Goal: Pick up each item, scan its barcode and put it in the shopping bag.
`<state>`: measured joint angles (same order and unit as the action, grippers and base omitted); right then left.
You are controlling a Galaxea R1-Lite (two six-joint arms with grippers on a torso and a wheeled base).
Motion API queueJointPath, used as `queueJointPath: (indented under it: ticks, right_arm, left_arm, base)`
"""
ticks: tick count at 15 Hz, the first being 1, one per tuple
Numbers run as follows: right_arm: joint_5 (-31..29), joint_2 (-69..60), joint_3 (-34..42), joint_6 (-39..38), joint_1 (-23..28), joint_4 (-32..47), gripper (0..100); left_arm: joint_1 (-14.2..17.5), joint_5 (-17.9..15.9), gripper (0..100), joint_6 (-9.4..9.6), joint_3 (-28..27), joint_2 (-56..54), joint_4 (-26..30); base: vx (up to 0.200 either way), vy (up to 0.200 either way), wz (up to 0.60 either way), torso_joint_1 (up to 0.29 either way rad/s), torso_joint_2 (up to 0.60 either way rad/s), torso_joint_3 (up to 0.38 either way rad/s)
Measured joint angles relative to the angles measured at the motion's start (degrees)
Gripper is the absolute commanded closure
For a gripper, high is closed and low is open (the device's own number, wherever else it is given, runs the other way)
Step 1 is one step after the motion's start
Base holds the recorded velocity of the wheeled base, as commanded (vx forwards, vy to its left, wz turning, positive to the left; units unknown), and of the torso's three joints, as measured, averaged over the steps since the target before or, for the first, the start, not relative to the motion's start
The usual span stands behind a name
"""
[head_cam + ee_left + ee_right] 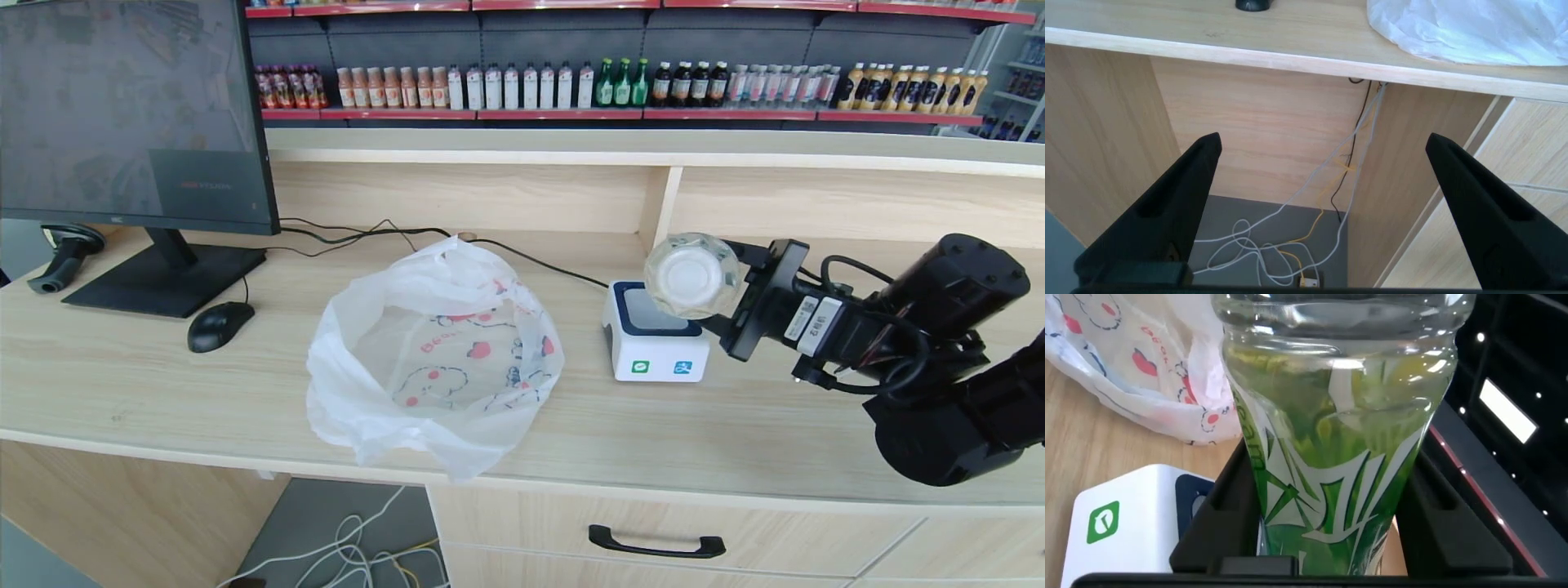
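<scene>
My right gripper (pixel 739 287) is shut on a clear plastic bottle (pixel 692 275) with a green label, held on its side with its base towards the head camera. The bottle hangs just above the white scanner box (pixel 657 343) with the dark blue top. In the right wrist view the bottle (pixel 1331 416) sits between the black fingers (pixel 1221 510), with the scanner (pixel 1118 531) below it. The white shopping bag (pixel 433 351), printed with red figures, stands open on the counter to the left of the scanner. My left gripper (pixel 1323 204) is open higher than the counter top, beyond its front edge, holding nothing.
A monitor (pixel 131 114) on its stand, a black mouse (pixel 219 325) and a handheld scanner (pixel 65 257) occupy the counter's left end. Cables (pixel 367 233) run along the back. A raised wooden ledge (pixel 653 155) backs the counter. A drawer handle (pixel 657 543) sits below the front edge.
</scene>
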<state>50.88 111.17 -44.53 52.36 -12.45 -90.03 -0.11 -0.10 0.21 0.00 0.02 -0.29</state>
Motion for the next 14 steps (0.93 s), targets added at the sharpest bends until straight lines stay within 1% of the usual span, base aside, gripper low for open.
queueJointPath:
  ticks: [3,7,9,11,14]
  right_arm:
    - [-2.3,-1.0,0.2,-2.3,0.3,0.1,100]
    - [-8.9,-4.6,2.3,-9.0,0.5,0.1,100]
    - [-12.4,-7.7,4.9,-13.0,1.1,0.1,100]
    - [-13.9,-11.2,8.9,-17.4,2.6,0.1,100]
    - [-20.0,-16.3,14.4,-24.5,4.9,0.1,100]
  left_arm:
    - [0.0,0.0,0,-0.02,0.0,0.0,0.0]
    - [0.1,0.0,0,-0.02,0.0,0.0,0.0]
    - [0.0,0.0,0,0.11,0.0,0.0,0.0]
    - [0.0,-0.1,0,0.5,0.0,0.0,0.1]
    - [0.0,0.0,0,0.34,0.0,0.0,0.1]
  base:
    - [0.0,0.0,0.0,0.0,0.0,0.0]
    - [0.0,0.0,0.0,0.0,0.0,0.0]
    - [0.0,0.0,0.0,0.0,0.0,0.0]
    - [0.0,0.0,0.0,0.0,0.0,0.0]
    - [0.0,0.0,0.0,0.0,0.0,0.0]
